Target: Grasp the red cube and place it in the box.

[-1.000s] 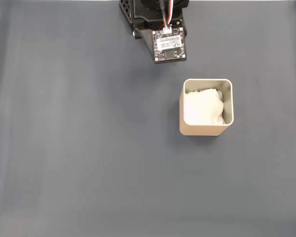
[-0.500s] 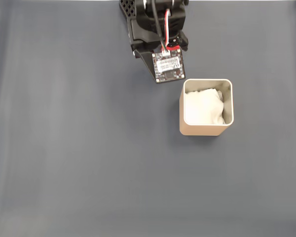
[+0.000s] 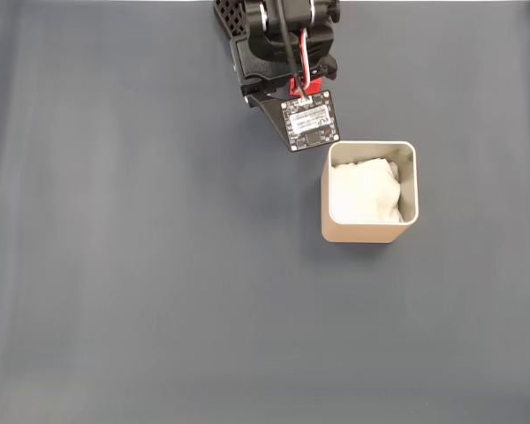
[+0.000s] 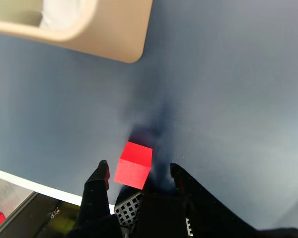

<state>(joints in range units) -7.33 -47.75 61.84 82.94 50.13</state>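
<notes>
gripper [image 4: 137, 171] spread wide around cube [image 4: 133, 165] | cube sits skewed near desk's back edge, box [image 4: 120, 30] close | fingers might nudge it, not clamp

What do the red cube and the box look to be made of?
The red cube: probably plastic or painted wood; flat matte faces, crisp edges, no glare. The box: likely thin plastic or card; smooth beige walls, rounded corners. Its white filling looks soft, like tissue or wadding.

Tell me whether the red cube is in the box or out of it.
Out. In the wrist view the red cube sits on the grey table, between the open gripper's fingertips, while the box stands apart, holding white padding.
</notes>
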